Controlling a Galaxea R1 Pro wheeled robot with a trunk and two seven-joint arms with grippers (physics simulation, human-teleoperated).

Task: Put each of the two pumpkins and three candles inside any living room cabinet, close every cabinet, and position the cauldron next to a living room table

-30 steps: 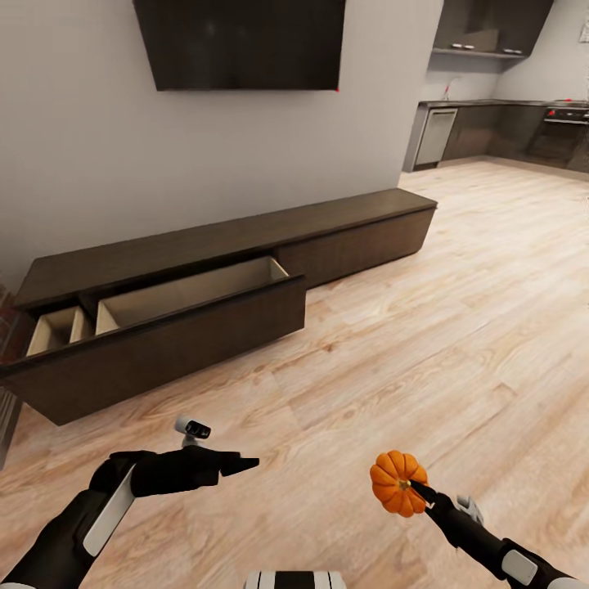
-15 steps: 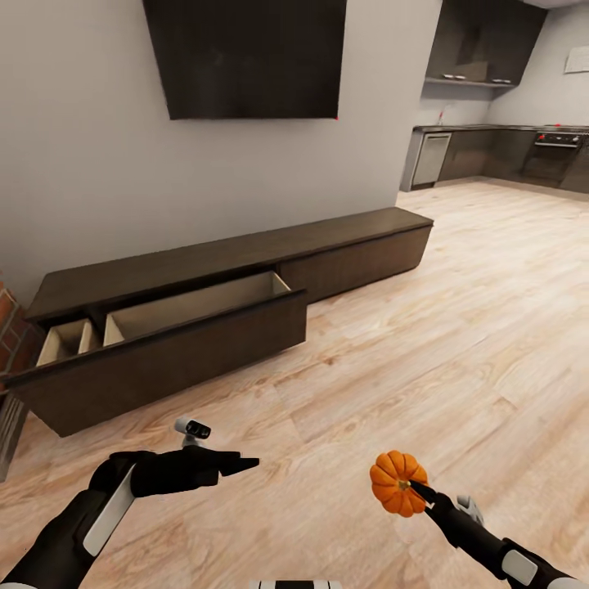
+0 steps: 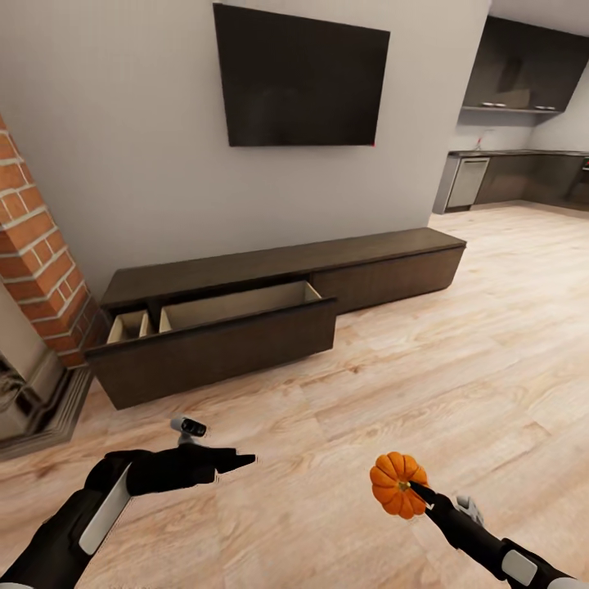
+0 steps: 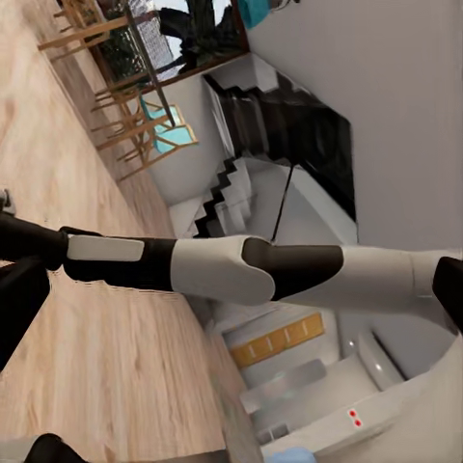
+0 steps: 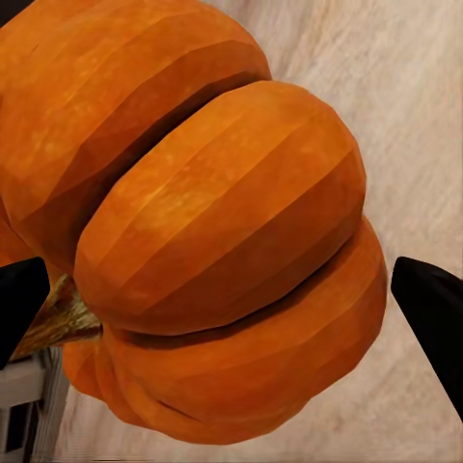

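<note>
In the head view my right gripper (image 3: 406, 489) is shut on a small orange ribbed pumpkin (image 3: 396, 483), held low over the wooden floor at the near right. The right wrist view shows this pumpkin (image 5: 222, 193) up close between two black fingertips (image 5: 432, 318). The long, low dark brown cabinet (image 3: 278, 266) stands against the grey wall ahead. Its wide left drawer (image 3: 214, 342) is pulled out, showing a pale wood inside with nothing visible in it. My left gripper (image 3: 241, 463) hangs open with nothing in it at the near left, pointing right.
A black TV (image 3: 301, 78) hangs on the wall above the cabinet. A red brick fireplace (image 3: 37, 245) with a dark hearth stands at the left. A grey kitchen (image 3: 515, 176) lies far right. Open wood floor (image 3: 458, 368) stretches between me and the cabinet.
The whole head view has swung left and drawn back: the cabinet looks smaller and the brick fireplace has come into view. Both arms hold the same pose, with the pumpkin still gripped.
</note>
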